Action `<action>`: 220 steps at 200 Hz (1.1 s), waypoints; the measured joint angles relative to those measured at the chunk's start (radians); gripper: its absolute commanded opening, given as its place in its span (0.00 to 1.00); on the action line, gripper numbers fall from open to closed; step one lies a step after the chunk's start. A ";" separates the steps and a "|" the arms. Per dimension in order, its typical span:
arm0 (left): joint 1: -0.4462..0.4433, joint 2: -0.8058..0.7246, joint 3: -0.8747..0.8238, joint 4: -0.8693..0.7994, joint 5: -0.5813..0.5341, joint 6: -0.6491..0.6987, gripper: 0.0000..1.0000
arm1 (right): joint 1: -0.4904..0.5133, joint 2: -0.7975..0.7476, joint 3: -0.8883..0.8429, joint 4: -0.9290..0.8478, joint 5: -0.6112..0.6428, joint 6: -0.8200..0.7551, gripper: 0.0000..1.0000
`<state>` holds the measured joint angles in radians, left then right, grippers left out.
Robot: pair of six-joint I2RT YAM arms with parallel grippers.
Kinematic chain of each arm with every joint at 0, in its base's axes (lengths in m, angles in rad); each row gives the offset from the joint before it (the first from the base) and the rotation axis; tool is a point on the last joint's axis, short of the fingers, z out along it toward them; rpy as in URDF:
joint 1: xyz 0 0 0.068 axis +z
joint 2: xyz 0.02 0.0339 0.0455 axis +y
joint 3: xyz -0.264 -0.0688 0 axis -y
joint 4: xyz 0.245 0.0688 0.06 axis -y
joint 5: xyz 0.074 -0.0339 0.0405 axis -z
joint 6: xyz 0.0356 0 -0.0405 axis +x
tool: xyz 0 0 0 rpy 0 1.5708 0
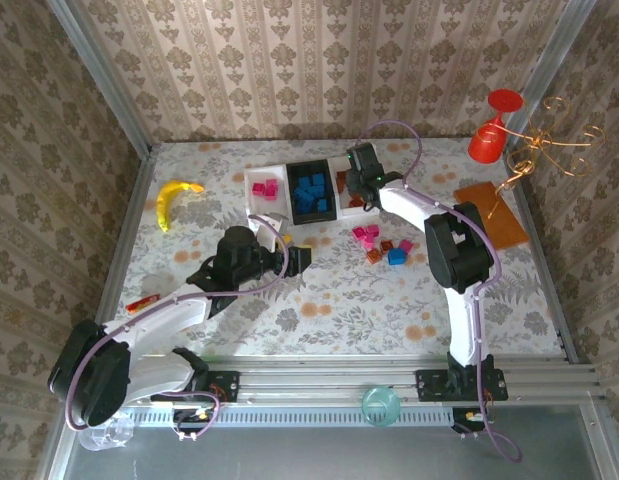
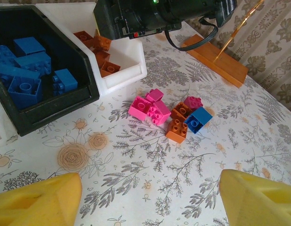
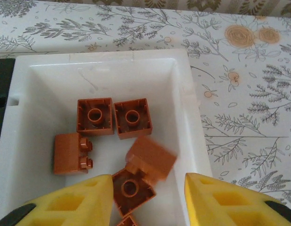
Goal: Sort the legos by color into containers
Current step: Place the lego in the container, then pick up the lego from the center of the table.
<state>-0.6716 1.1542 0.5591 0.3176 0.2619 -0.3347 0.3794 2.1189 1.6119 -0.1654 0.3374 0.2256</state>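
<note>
Your table [image 1: 319, 300] has a pale floral cloth on it, a metal frame round the edges, and damask wallpaper [image 1: 289, 60] on every wall.

The three containers sit side by side toward the back:
- the left white tray [image 1: 251, 185] holds pink bricks [image 1: 266, 190]
- the black tray [image 2: 56, 108] in the middle is full of blue bricks [image 2: 25, 87]
- the right white tray [image 3: 103, 75] has a handful of orange-brown bricks [image 3: 94, 116]

One of those orange-brown ones, a blurred brick [image 3: 152, 157], is tumbling onto another, too smeared to say more.

Your right gripper [image 3: 147, 181] hangs directly over that right tray. Its yellow fingers are spread apart and there's nothing pinched between them. Your left gripper [image 2: 150, 197] is out over bare cloth in front of the trays, jaws wide apart and empty, looking at the loose legos [image 2: 158, 113]. That pile is a small cluster of pink and orange-brown bricks plus one blue, lying on the cloth just in front of the right tray.

Other stuff around:
- a banana [image 1: 174, 200] at the left side
- a flat orange-brown plate [image 1: 491, 215] at the right edge
- a gold wire rack [image 1: 549, 140] above the plate, with a red glass [image 1: 489, 135] hanging on it upside down
- a teal cup [image 1: 380, 404] down on the rail by the arm bases
</note>
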 measured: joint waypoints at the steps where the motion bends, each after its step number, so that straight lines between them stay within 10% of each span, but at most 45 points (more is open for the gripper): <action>1: 0.000 0.000 0.000 -0.001 0.000 0.000 0.79 | 0.000 -0.001 -0.001 0.000 0.000 0.001 0.51; 109: 0.164 -0.161 -0.044 -0.112 -0.056 0.013 0.78 | 0.084 -0.676 -0.723 0.048 -0.113 0.137 0.74; 220: 0.114 -0.073 -0.044 -0.070 -0.056 0.013 0.78 | 0.183 -0.576 -0.823 -0.034 -0.113 0.221 0.73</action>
<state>-0.5571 1.0809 0.5148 0.2478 0.2054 -0.3222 0.5629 1.5429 0.7887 -0.1989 0.2245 0.4465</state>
